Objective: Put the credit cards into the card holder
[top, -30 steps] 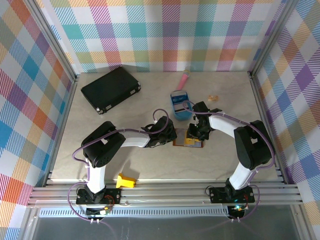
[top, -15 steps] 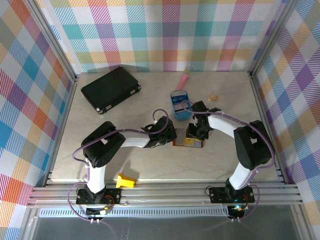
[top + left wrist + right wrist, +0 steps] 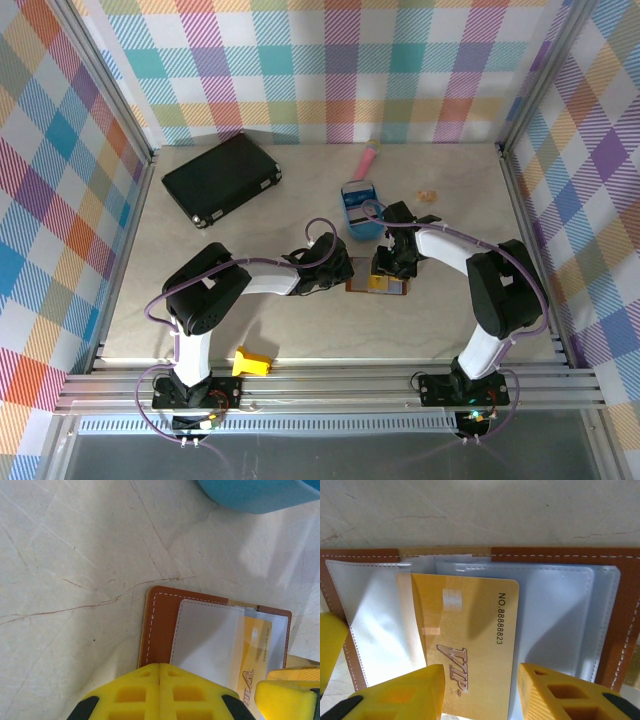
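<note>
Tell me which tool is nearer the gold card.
Right. The right tool hangs directly over the exposed end of the gold card, a finger to each side. The left tool, shut, sits at the left flap of the card holder, beside the card.

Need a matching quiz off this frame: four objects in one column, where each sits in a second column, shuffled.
Things:
1. gold card
2. black case
3. yellow plastic piece
4. blue tray

Places:
A. near edge of the table, by the left arm's base
B. flat on the open card holder
C. far-left part of the table
D. just beyond the card holder, mid-table

Pairs: 1-B, 2-C, 3-A, 4-D
</note>
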### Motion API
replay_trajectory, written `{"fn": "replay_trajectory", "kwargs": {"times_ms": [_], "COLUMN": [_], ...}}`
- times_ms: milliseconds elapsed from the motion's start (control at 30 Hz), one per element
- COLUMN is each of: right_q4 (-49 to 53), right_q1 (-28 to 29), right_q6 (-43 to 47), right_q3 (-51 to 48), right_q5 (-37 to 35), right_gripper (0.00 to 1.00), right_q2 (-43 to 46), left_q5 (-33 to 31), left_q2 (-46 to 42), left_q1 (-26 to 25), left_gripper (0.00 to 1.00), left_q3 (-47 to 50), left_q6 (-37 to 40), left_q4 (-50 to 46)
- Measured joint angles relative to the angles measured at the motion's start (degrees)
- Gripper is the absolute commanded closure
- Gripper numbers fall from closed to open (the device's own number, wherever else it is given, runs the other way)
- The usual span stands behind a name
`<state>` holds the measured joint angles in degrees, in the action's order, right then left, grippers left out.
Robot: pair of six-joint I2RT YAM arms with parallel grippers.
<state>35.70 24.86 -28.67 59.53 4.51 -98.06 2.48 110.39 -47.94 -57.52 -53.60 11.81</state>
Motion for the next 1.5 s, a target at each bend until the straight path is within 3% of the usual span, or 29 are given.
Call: {"fn": "replay_trajectory", "kwargs": {"times_ms": [1500], "right_q4": [-1.3], "right_q1": [1.8], "right_q6": [1.7], "right_q3": [2.5], "right_q5": [2.9], "right_gripper": [0.65], "right_q2": [-1.8], "left_q5": [0.0], "left_q2": [0.0], "left_q1": [0.0], "left_gripper": [1.00], "left_q3": [0.4], "left_q6": [-0.2], "left_q4": [0.6]}}
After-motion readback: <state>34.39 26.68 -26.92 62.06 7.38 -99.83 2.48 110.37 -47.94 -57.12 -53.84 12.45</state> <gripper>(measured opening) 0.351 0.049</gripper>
